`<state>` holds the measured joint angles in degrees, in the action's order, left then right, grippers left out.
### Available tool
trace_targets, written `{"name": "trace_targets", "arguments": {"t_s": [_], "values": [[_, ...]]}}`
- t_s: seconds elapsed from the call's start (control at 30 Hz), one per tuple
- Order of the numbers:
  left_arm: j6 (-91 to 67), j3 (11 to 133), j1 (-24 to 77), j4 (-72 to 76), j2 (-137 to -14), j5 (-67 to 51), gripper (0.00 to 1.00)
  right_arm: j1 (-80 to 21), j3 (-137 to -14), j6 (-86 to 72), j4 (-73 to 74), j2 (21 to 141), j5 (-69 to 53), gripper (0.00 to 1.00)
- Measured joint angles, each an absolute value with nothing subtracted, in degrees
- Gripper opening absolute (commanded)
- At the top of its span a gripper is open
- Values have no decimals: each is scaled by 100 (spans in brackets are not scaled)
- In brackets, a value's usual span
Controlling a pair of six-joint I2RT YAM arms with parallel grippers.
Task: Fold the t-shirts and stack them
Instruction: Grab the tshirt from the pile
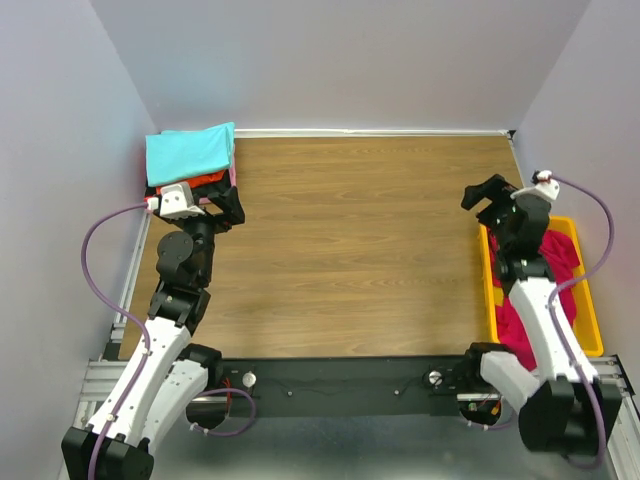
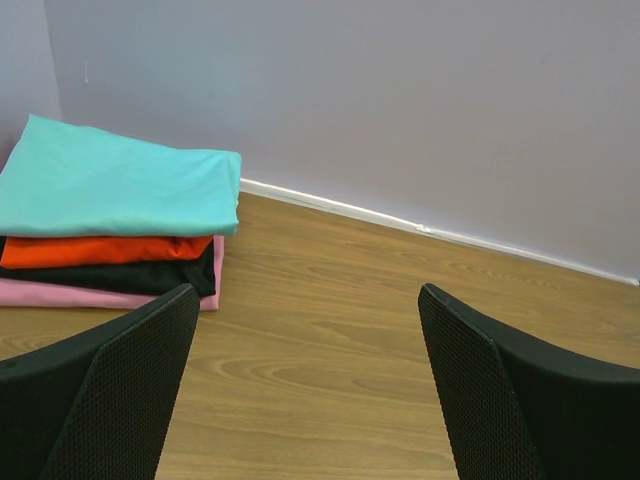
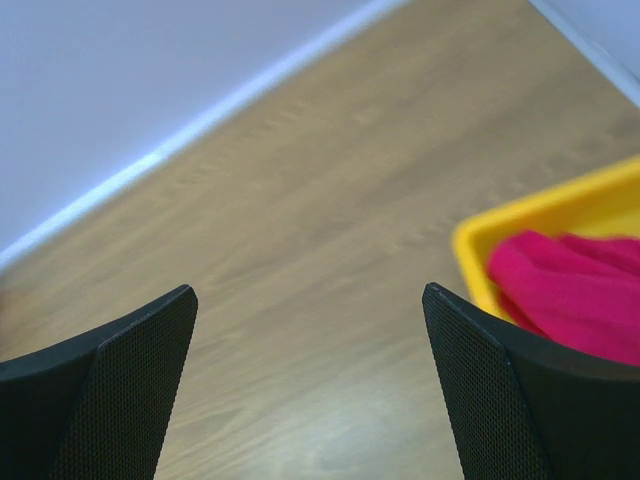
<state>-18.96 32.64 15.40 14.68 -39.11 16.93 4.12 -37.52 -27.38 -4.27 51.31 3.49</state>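
A stack of folded t-shirts sits in the far left corner, with a cyan t-shirt [image 1: 190, 153] [image 2: 120, 180] on top, then an orange-red one [image 2: 100, 250], a black one [image 2: 150, 275] and a pink one [image 2: 60, 295] at the bottom. A crumpled crimson t-shirt [image 1: 552, 262] [image 3: 575, 290] lies in the yellow bin [image 1: 592, 320] [image 3: 530, 225] at the right. My left gripper [image 1: 228, 205] [image 2: 308, 300] hovers open by the front right corner of the stack, empty. My right gripper [image 1: 487, 195] [image 3: 310, 300] is open and empty over the table, left of the bin's far end.
The wooden table [image 1: 360, 240] is walled by pale panels at the back and sides. A white strip [image 2: 420, 228] runs along the base of the back wall. Both arm bases stand at the near edge.
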Motion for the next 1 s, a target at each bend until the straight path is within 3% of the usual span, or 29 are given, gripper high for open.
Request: {"name": "trace_targets", "arguments": {"t_s": [0.27,0.57,0.83,0.93,0.97,1.0], "values": [[-1935,3260,1540,1492,-3903,1691,98,635,-4932,-2646,805,7638,1730,100],[-1981,3260,1540,1540,-3948,1686,98,2606,-4932,-2703,1249,8232,1706,100],[-2003,3260,1540,1549,-4185,1682,98,2792,-4932,-2779,1306,8685,1599,98],[-2018,3260,1540,1557,-4185,1682,99,2792,-4932,-2829,1310,8868,1601,74],[-2023,3260,1540,1557,-4180,1682,98,2792,-4932,-2842,1315,8906,1601,59],[-2025,3260,1540,1557,-4180,1682,98,2792,-4932,-2864,1321,8919,1603,31]]}}
